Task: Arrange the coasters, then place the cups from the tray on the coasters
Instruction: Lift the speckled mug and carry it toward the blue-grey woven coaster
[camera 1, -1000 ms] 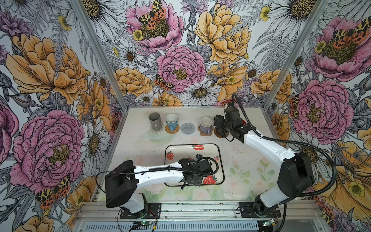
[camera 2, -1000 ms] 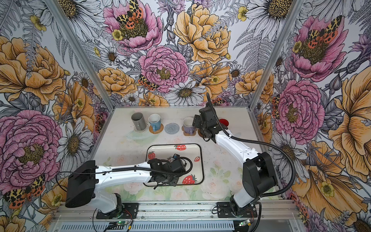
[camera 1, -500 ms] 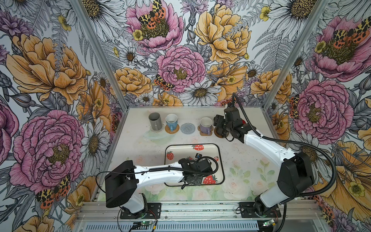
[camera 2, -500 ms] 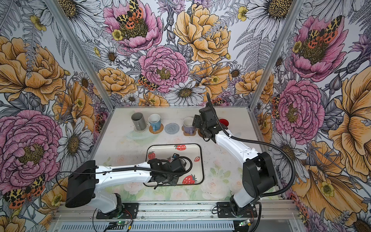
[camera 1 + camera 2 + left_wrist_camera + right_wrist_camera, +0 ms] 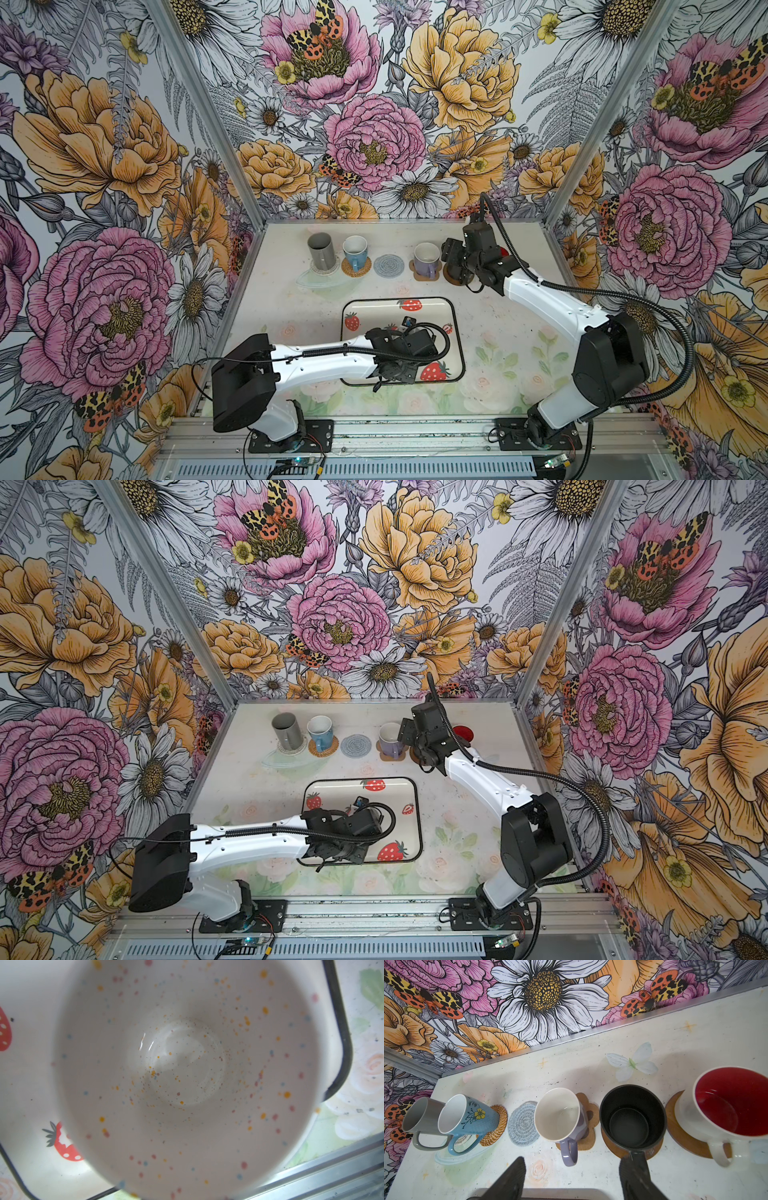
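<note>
A row of cups stands on coasters along the back wall. In the right wrist view they are the grey cup [image 5: 419, 1115], the light blue cup [image 5: 467, 1118] on a rattan coaster [image 5: 496, 1124], a bare grey woven coaster [image 5: 523, 1124], the lilac cup [image 5: 558, 1115] on the paw coaster [image 5: 589, 1118], the black cup [image 5: 631, 1118] and the red-inside cup [image 5: 726, 1105] on brown discs. My right gripper [image 5: 577, 1180] is open just in front of the lilac and black cups. My left gripper [image 5: 395, 370] is shut on the white speckled cup [image 5: 187, 1064] over the tray [image 5: 455, 328].
Flowered walls close in the table at the back and on both sides. A metal rail [image 5: 374, 428] runs along the front. The right arm [image 5: 552, 299] reaches diagonally to the back row, and the left arm [image 5: 324, 361] reaches over the tray's left edge.
The left gripper's jaws have closed further. The left arm has shifted slightly to the left, and the cups and coasters stay where they were.
</note>
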You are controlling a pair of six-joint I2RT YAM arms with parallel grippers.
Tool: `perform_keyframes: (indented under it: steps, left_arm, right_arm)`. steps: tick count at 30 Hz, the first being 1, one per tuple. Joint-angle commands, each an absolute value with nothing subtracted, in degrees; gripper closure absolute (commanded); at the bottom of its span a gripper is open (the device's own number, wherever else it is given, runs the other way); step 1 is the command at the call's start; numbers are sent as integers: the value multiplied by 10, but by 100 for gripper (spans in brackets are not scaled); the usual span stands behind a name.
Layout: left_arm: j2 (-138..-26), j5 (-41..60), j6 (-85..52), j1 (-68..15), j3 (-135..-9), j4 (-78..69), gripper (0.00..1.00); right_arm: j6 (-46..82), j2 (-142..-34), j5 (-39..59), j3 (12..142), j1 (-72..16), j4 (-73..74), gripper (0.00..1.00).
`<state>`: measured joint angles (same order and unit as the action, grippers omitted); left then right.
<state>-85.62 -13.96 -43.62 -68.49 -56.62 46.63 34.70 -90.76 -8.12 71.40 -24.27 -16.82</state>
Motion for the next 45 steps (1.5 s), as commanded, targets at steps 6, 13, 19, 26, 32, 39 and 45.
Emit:
perform_keyframes:
  steps: [6,13,19,26,32,39,45]
  left_arm:
    - [-825,-184,-443,-677,-578,446,100]
    - [-821,-194,-439,-659,-586,446,100]
    - [-820,-211,-433,-637,-599,445,100]
    - [-826,-232,-417,-607,-619,440,100]
    - [-832,-234,-387,-575,-635,411,100]
    - [-865,-237,-344,-535,-686,396,100]
    - [-890,-227,-317,-496,-715,371,100]
  right_arm:
    - [347,-912,-79,730,-237,-151,27]
    - [347,-912,-78,729,-234,-150,27]
    - [347,-911,-76,727,-233,-149,27]
    - [347,-915,-73,728,-232,-147,27]
    - [347,-918,-69,728,-230,-146,27]
    - [348,-921,-65,727,-228,-145,27]
    - [347,-920,-62,724,-225,-145,27]
